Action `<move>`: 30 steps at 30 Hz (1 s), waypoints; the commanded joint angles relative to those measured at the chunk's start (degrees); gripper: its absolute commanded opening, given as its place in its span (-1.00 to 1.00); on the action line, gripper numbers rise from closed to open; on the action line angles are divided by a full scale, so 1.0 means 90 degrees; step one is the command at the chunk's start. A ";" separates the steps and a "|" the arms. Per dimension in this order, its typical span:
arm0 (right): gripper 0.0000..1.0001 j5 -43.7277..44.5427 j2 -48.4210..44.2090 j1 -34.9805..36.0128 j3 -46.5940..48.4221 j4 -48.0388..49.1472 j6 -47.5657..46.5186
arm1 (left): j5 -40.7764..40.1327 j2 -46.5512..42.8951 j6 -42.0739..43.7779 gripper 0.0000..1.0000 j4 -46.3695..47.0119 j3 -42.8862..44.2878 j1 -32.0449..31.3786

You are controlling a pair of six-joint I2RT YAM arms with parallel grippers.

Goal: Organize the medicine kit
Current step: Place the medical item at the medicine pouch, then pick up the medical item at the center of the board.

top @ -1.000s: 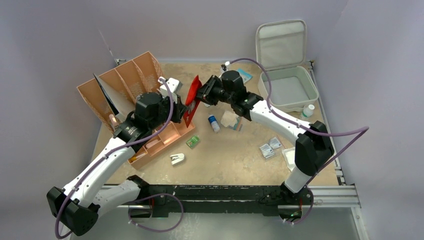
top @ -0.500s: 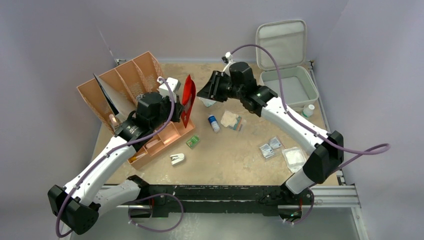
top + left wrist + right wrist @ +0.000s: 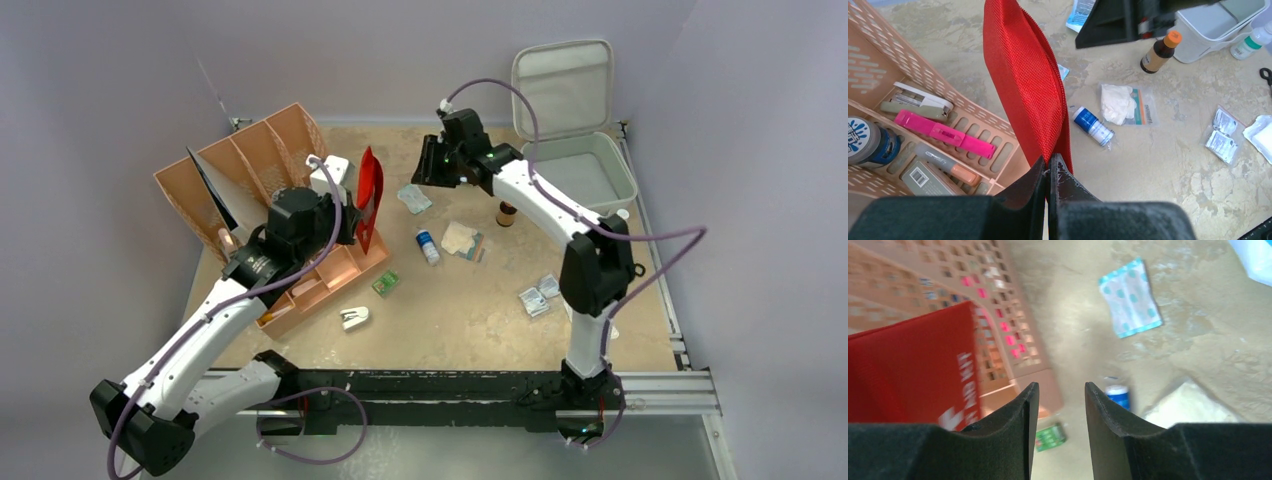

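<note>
Red woven pouch [image 3: 1028, 85] with white lettering — tan perforated tray [image 3: 262, 150] — teal-dotted packet [image 3: 1130, 297], pale grey case [image 3: 562, 95]

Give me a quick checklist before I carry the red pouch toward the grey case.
1. Grip: left gripper shut on the red pouch, which is held upright: ok.
2. Other arm: right gripper open, empty and apart from the pouch: ok.
3. Target: medicine kit lid up, base looks bare: ok.
4. Path: brown bottle stands upright between pouch and kit and may get knocked: not ok.
5. Pouch zip closed: cannot tell.
</note>
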 commanded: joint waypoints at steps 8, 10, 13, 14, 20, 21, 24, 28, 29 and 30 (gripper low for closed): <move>-0.14 0.0833 0.1747 0.0023 0.1367 -0.0756 -0.1422 | 0.0081 -0.0239 0.0060 -1.00 0.0230 0.0195 -0.0002; -0.13 0.0846 0.2110 0.0024 0.1597 -0.0835 -0.1516 | 0.0081 -0.0265 0.0075 -1.00 0.0225 0.0210 0.0000; -0.11 0.0858 0.2484 0.0023 0.1906 -0.0841 -0.1682 | 0.0046 -0.0303 0.0091 -1.00 0.0222 0.0194 -0.0006; -0.10 0.0860 0.2589 0.0023 0.2000 -0.0833 -0.1745 | 0.0043 -0.0307 0.0091 -1.00 0.0221 0.0191 -0.0008; -0.05 0.1087 0.3084 0.0023 0.2508 -0.0915 -0.2036 | 0.0086 -0.0273 0.0101 -1.00 0.0236 0.0198 -0.0006; -0.04 0.1099 0.3122 0.0023 0.2549 -0.0924 -0.2070 | 0.0098 -0.0267 0.0101 -1.00 0.0242 0.0204 -0.0008; -0.03 0.1121 0.3240 0.0023 0.2588 -0.0922 -0.2205 | 0.0120 -0.0259 0.0111 -1.00 0.0238 0.0202 0.0000; -0.02 0.1260 0.3396 0.0024 0.2596 -0.0790 -0.2426 | 0.0111 -0.0269 0.0130 -1.00 0.0231 0.0201 -0.0004; -0.02 0.1352 0.3426 0.0023 0.2611 -0.0735 -0.2500 | 0.0111 -0.0269 0.0130 -1.00 0.0233 0.0197 -0.0008; -0.01 0.1443 0.3464 0.0023 0.2615 -0.0666 -0.2588 | 0.0118 -0.0259 0.0130 -1.00 0.0240 0.0200 -0.0006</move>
